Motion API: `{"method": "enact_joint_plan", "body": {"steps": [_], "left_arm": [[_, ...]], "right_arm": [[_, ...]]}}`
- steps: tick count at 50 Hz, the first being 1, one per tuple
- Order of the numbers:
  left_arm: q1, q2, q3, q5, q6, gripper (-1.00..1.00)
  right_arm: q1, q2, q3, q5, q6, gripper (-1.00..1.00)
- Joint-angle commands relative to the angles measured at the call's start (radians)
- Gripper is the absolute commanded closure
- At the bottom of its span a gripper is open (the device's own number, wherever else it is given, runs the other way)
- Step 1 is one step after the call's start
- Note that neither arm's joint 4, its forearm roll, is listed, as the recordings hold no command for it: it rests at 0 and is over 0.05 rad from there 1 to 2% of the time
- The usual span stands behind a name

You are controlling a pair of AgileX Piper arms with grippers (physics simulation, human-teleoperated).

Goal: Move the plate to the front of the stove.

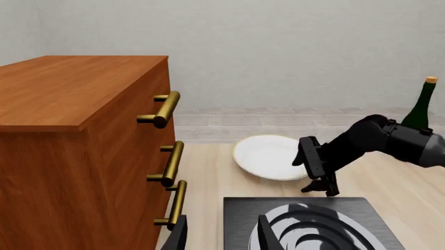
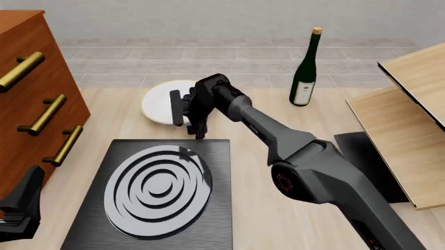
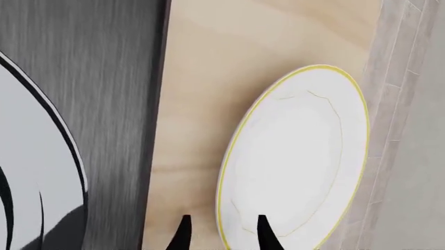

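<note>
The white plate (image 2: 156,101) with a thin gold rim lies flat on the table beyond the stove's far edge, also seen in the left wrist view as the plate (image 1: 268,156). The stove (image 2: 160,190) is a black slab with silver rings. My right gripper (image 2: 186,119) reaches across to the plate's right edge. In the right wrist view its fingers stand apart, the right gripper (image 3: 222,234) straddling the rim of the plate (image 3: 299,156). My left gripper (image 1: 221,237) sits open and empty at the table's near left, beside the stove (image 1: 313,224).
A wooden drawer chest (image 2: 28,99) with brass handles stands at the left. A green wine bottle (image 2: 305,70) stands at the back right. Tilted wooden boards (image 2: 407,125) and a plain black mat (image 2: 368,156) occupy the right side.
</note>
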State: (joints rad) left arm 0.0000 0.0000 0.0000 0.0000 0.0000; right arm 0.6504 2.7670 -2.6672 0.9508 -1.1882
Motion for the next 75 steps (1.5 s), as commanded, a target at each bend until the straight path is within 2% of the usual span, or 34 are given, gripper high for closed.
{"method": "enact_joint_plan", "body": {"steps": [1,14,33,46,51,55,61,69,75], "left_arm": [[0.000,0.000,0.000,0.000,0.000,-1.00],[0.000,0.000,0.000,0.000,0.000,-1.00],[0.000,0.000,0.000,0.000,0.000,-1.00],[0.000,0.000,0.000,0.000,0.000,-1.00],[0.000,0.000,0.000,0.000,0.000,-1.00],[0.000,0.000,0.000,0.000,0.000,-1.00],[0.000,0.000,0.000,0.000,0.000,-1.00],[0.000,0.000,0.000,0.000,0.000,-1.00],[0.000,0.000,0.000,0.000,0.000,-1.00]], "right_arm": [[-0.012,0.006,0.020,0.026,-0.016,-1.00],[-0.006,0.033,-0.090,0.094,-0.009,-1.00],[-0.013,0.036,-0.146,0.128,-0.013,-1.00],[-0.030,0.014,-0.139,0.128,-0.028,-1.00],[-0.032,-0.021,-0.081,0.098,-0.030,-1.00],[-0.033,-0.102,0.068,0.022,-0.034,-1.00],[-0.037,-0.180,0.213,-0.046,-0.051,-1.00],[-0.043,-0.235,0.310,-0.092,-0.068,-1.00],[-0.060,-0.261,0.338,-0.104,-0.080,-1.00]]}}
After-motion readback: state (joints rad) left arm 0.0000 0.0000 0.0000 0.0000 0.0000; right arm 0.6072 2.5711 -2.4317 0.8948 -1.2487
